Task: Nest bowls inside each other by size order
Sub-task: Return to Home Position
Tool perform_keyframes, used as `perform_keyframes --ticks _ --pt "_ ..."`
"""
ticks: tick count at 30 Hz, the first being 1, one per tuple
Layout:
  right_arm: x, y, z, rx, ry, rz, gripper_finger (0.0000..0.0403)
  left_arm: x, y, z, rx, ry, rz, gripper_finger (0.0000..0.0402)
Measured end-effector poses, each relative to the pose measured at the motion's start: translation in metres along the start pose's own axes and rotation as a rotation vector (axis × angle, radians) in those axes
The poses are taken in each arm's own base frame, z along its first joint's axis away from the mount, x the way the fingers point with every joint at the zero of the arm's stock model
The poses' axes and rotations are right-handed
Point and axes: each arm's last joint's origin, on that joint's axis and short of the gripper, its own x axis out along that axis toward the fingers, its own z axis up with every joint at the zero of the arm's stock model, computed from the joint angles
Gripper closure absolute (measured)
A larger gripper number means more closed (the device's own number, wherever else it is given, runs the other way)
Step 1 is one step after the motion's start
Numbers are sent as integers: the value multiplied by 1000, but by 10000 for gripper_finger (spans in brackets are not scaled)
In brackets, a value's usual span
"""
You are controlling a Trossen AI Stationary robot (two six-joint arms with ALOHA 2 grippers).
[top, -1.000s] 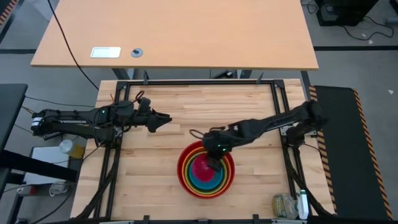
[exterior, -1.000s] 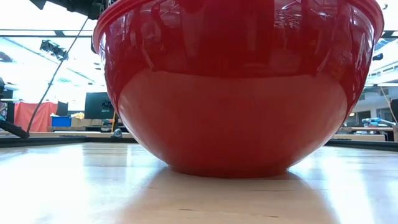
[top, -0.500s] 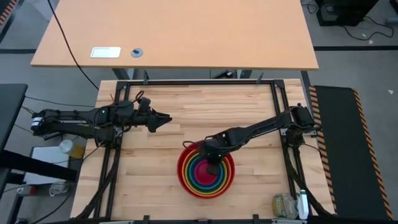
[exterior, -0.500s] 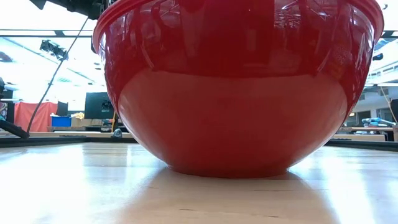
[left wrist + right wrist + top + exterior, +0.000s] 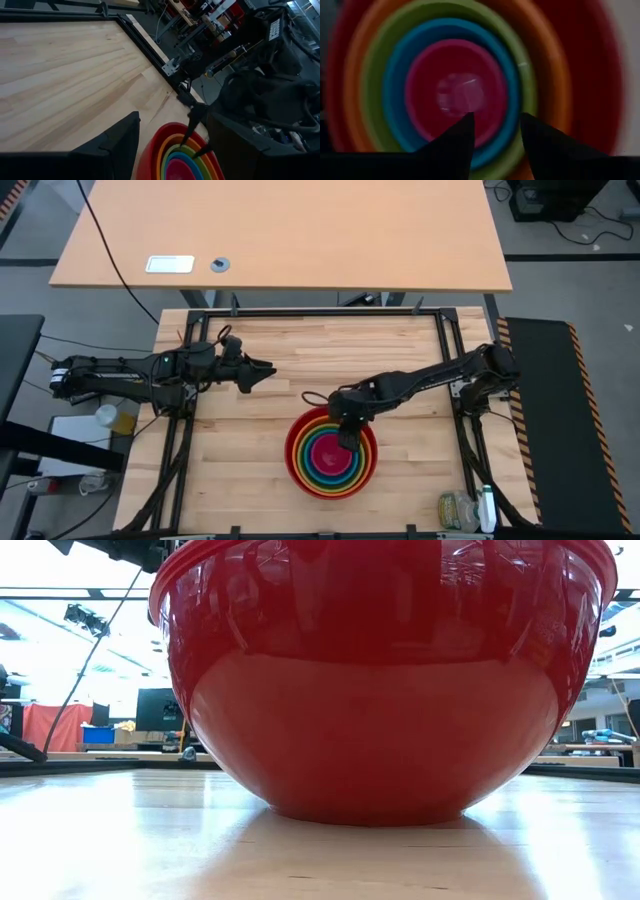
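Observation:
Five bowls stand nested near the table's front middle: red (image 5: 290, 465) outermost, then orange, lime green, blue, and the pink bowl (image 5: 328, 458) innermost. The right wrist view shows pink (image 5: 455, 90) seated in blue (image 5: 395, 65), green (image 5: 370, 75), orange (image 5: 350, 80) and red (image 5: 585, 75). The red bowl's base rests on the wood (image 5: 370, 690). My right gripper (image 5: 347, 438) is open, just above the stack's far-right part, fingers pointing down (image 5: 495, 145). My left gripper (image 5: 265, 370) waits open over the table's far left (image 5: 172, 150).
A black metal frame (image 5: 440, 340) borders the table. A bottle and a jar (image 5: 465, 510) stand at the front right corner. Bare wood (image 5: 230, 450) lies left of the stack. A larger desk (image 5: 280, 240) stands beyond the far edge.
A second ago my right gripper held the pink bowl high over the stack. The pink bowl has gone down and now sits level in the blue bowl. My right gripper has since risen and drawn back a little toward the far edge, without the bowl.

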Motion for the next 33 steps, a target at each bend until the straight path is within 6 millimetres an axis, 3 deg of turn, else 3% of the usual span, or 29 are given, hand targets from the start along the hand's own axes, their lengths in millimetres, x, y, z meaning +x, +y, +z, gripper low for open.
perform_keyframes --ticks 10,17,27,33 --pt "-7 1 -12 -83 2 -157 238 -1 0 0 -5 9 -11 168" --pt "-47 3 -14 -163 -139 -134 238 -16 -3 5 19 -26 -42 176" --pt "-78 -49 -49 20 -490 -1 262 -51 -7 16 214 -156 -140 222" --pt "-85 -83 -77 139 -648 51 272 -54 11 5 210 -307 -130 248"
